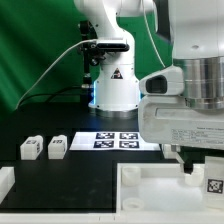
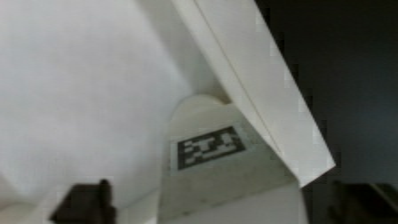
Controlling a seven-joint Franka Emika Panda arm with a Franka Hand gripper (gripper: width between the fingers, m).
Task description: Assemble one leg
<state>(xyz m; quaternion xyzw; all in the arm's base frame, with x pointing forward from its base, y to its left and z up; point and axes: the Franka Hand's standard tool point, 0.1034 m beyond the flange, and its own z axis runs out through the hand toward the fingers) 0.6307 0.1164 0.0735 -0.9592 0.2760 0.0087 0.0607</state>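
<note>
My gripper [image 1: 196, 170] hangs low over the right end of the large white panel [image 1: 150, 190]. In the wrist view the gripper [image 2: 217, 212] is open, with one dark fingertip [image 2: 84, 205] on each side of a leg [image 2: 222, 170] that shows its square tag. There is a gap between each finger and the leg. The same leg [image 1: 213, 185] stands at the exterior view's right edge, on or beside the panel's corner. Two more legs [image 1: 30, 148] [image 1: 57, 146] lie side by side on the black table at the exterior view's left.
The marker board [image 1: 115, 140] lies flat in front of the robot base [image 1: 112, 90]. Another white part [image 1: 5, 181] sits at the exterior view's lower left edge. The panel [image 2: 89, 90] has a raised edge [image 2: 267, 90] next to the leg.
</note>
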